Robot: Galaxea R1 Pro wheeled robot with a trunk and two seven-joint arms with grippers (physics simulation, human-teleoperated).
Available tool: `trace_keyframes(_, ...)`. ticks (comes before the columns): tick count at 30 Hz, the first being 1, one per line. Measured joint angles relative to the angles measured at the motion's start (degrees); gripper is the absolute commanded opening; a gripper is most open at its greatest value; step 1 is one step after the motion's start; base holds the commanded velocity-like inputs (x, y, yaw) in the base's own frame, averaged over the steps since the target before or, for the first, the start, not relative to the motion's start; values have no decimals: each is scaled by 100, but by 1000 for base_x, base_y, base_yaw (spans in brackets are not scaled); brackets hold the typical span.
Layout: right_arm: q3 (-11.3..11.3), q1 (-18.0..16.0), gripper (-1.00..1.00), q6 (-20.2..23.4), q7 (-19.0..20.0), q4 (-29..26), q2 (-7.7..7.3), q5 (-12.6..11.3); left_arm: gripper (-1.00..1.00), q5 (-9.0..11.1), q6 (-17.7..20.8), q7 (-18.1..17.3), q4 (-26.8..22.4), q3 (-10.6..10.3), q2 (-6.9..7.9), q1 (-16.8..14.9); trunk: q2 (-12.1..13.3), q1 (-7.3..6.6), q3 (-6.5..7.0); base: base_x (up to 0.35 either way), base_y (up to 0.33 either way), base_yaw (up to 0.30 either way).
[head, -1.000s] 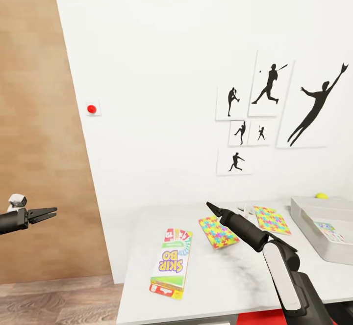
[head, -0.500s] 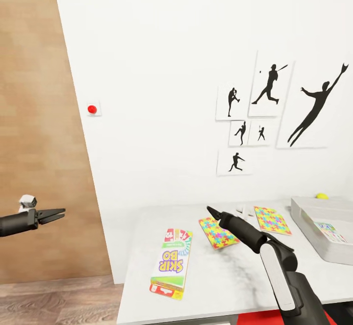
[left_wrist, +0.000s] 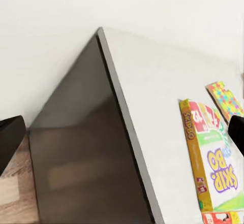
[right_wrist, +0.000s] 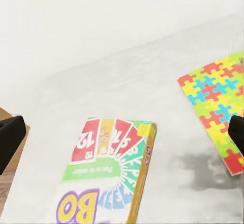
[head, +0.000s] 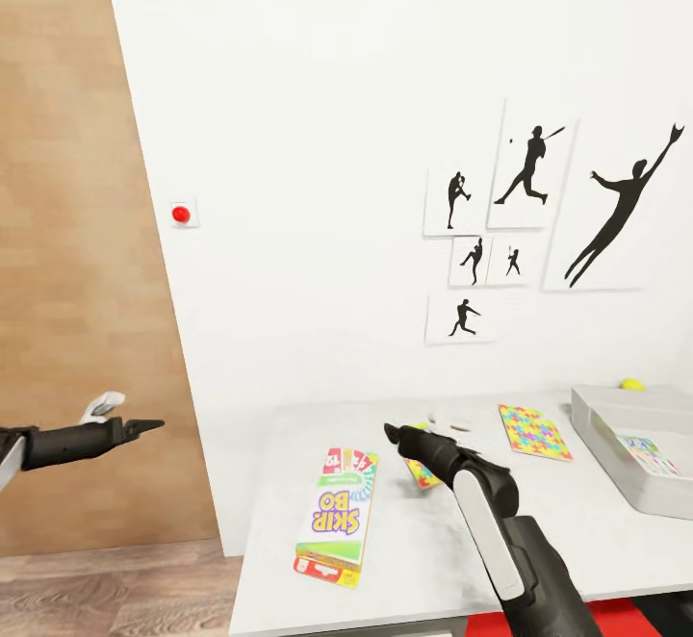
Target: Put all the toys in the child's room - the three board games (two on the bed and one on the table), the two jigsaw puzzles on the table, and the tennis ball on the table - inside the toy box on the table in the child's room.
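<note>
**Right pincer nearest the SKIP BO box**

Head view: right pincer (head: 393,433) hangs over the table (head: 433,550), its fingers wide open, holding nothing. The SKIP BO box (head: 337,516) lies flat just ahead and to the left of that pincer, its long axis running from the table's near edge toward the wall. One jigsaw puzzle (head: 423,471) is partly hidden under the right forearm; the second jigsaw puzzle (head: 534,432) lies further right, near the toy box (head: 616,454), with the tennis ball (head: 631,384) behind the bin's far rim. A colourful flat box (head: 651,455) rests inside the bin. The left pincer (head: 144,423) is open too, well off the table's left end, over the floor.

Left wrist view: the table's grey side panel (left_wrist: 86,153) stands between this arm and the SKIP BO box (left_wrist: 211,158), which lies well apart from it.

Right wrist view: the SKIP BO box (right_wrist: 109,178) sits close below, its short end toward the camera, the jigsaw puzzle (right_wrist: 218,107) beside it. The fingers stand wide apart here.

By my judgement the right arm is far better placed for the box, gripping across its narrow width.
</note>
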Motion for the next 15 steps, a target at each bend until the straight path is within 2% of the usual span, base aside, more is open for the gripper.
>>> trace_keyframes(1,49,-89,100,131,-223,137,132,3,100,1,0,296,-3,3,-55,-4,0,0,0,0,0,0)
trace_keyframes(3,93,-237,100,278,-526,394,304,27,100,12,1,689,-5,5,-120,-8,0,0,0,0,0,0)
trace_keyframes(5,115,-389,100,349,-756,619,390,37,100,24,-3,978,-7,12,-157,-10,0,0,0,0,0,0)
trace_keyframes(11,126,-591,100,425,-959,834,436,10,100,36,-18,1280,-8,37,-190,-12,0,0,0,9,4,0)
trace_keyframes(15,116,-599,100,437,-973,752,419,-1,100,34,-27,1338,-8,40,-195,-13,-1,-2,0,150,96,0)
